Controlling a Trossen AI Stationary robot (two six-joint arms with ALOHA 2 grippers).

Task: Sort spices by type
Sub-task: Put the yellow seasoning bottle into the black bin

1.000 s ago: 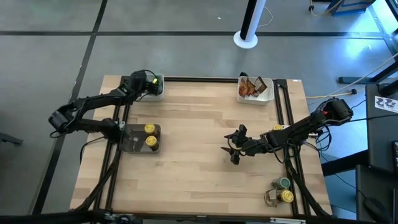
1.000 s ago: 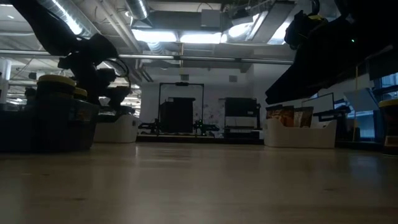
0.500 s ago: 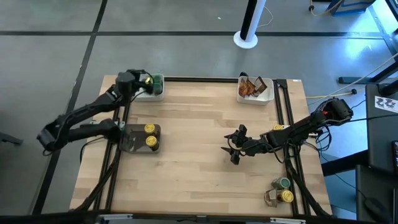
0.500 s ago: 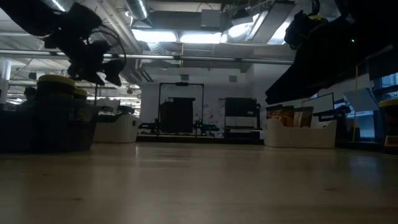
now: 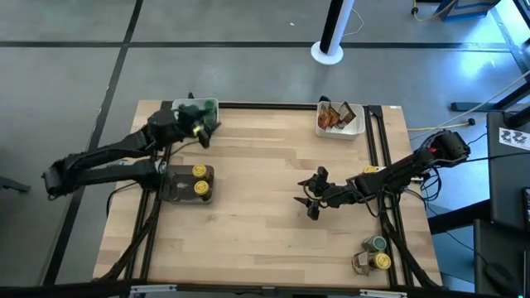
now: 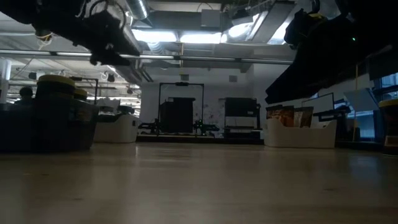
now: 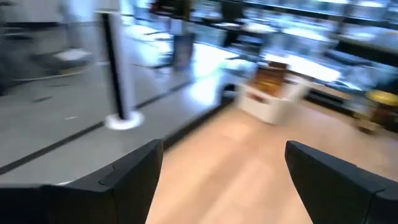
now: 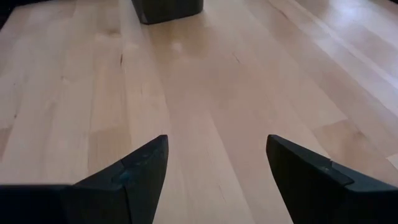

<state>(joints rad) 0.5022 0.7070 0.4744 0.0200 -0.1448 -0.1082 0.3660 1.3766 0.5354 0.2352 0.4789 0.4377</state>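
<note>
In the high view we see a wooden table [image 5: 265, 215] with three containers and three loose jars. In the upper left of the frame sits a white tray [image 5: 199, 111] at the table's far corner; green-lidded jars [image 5: 195, 108] show inside it, partly hidden by the left gripper [image 5: 201, 128], which hangs just at the tray's near edge. In the left wrist view that gripper's two dark fingers [image 7: 124, 180] stand well apart with nothing between them.

Below that tray, at the left middle of the frame, lies a dark tray [image 5: 187, 184] holding two yellow-lidded jars [image 5: 199, 171], one beside the other. In the low view the same dark tray [image 6: 43, 127] rises at the left edge with a yellow lid [image 6: 56, 79] on top.

In the upper right of the high view a second white tray [image 5: 340, 126] holds the brown-orange packets [image 5: 332, 115], standing on edge; the low view shows them [image 6: 289, 116] poking above the tray's rim at the right.

At the lower right corner of the high view, two jars stand outside any tray: a green-lidded jar [image 5: 378, 244] and a yellow-lidded jar [image 5: 383, 261], touching or nearly so.

The right gripper [image 5: 313, 197] waits over bare wood right of centre, its fingers [image 8: 124, 180] spread and empty.
</note>
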